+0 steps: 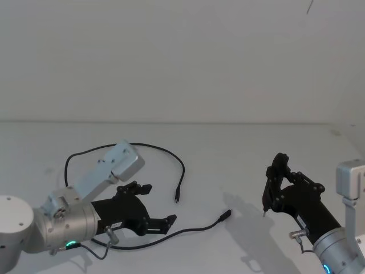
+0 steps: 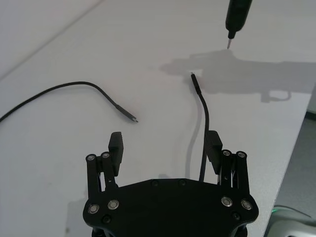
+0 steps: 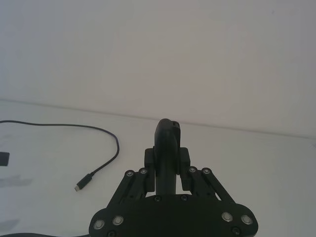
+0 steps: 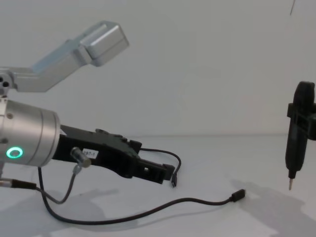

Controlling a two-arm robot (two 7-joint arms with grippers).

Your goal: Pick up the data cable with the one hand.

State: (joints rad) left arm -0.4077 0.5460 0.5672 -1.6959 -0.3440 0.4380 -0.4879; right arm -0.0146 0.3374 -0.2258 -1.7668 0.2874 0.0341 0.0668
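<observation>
I see a white table (image 1: 239, 148) running back to a plain white wall.

The left arm comes in from the left. Its thick silver cylinder (image 4: 29, 138) shows a lit green ring light (image 4: 15, 152).

The left gripper (image 1: 157, 205) hangs low over the table, pointed forward and toward the right. I find its jaws spread wide and nothing between the pads. Neither pad has closed on anything.

The right gripper (image 3: 168, 158) stands at the right side of the table, raised off the surface. It is clamped on a black pen-like tool (image 4: 298, 133). The tool is held upright with its tip pointing down, clear of the table.

The data cable (image 1: 183, 174) lies slack on the table. One run arcs behind the left arm and curves forward. The other run trails from under the left gripper toward the right. In the left wrist view that run enters the gap between the open jaws, close beside one finger (image 2: 213, 143). I cannot tell whether it touches.

One plug (image 1: 226, 216) rests on the table between the two grippers. The other plug (image 1: 178, 198) lies just ahead of the left gripper.
</observation>
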